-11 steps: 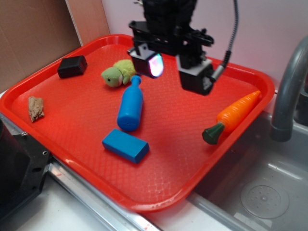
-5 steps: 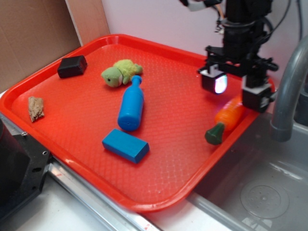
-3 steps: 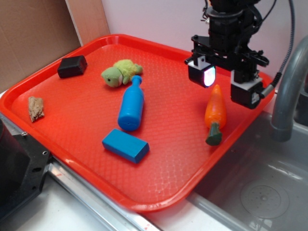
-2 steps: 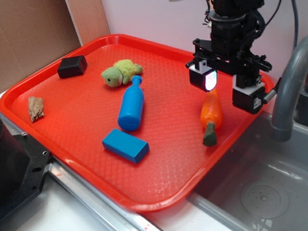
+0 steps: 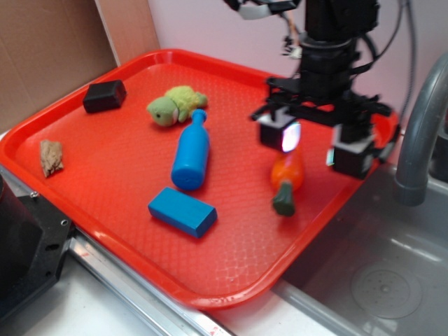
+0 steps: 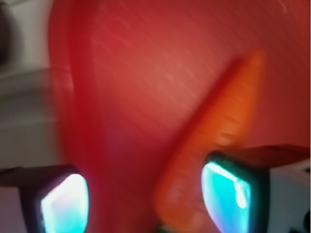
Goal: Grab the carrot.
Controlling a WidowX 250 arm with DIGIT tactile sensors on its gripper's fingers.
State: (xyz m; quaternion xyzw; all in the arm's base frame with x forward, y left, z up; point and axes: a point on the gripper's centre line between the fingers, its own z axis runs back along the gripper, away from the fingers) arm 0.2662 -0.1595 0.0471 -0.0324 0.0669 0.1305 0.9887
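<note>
On the right side of the red tray (image 5: 105,182) you find the carrot (image 5: 287,175), lying flat with its long axis running roughly toward you: green stub (image 5: 283,201) at the near end, tapered tip hidden under the gripper (image 5: 316,145). Your gripper hangs just above it with jaws spread wide. Through the blurred wrist view the carrot (image 6: 214,131) slants up to the right, one finger (image 6: 233,194) overlapping it, the other finger (image 6: 63,204) well apart
</note>
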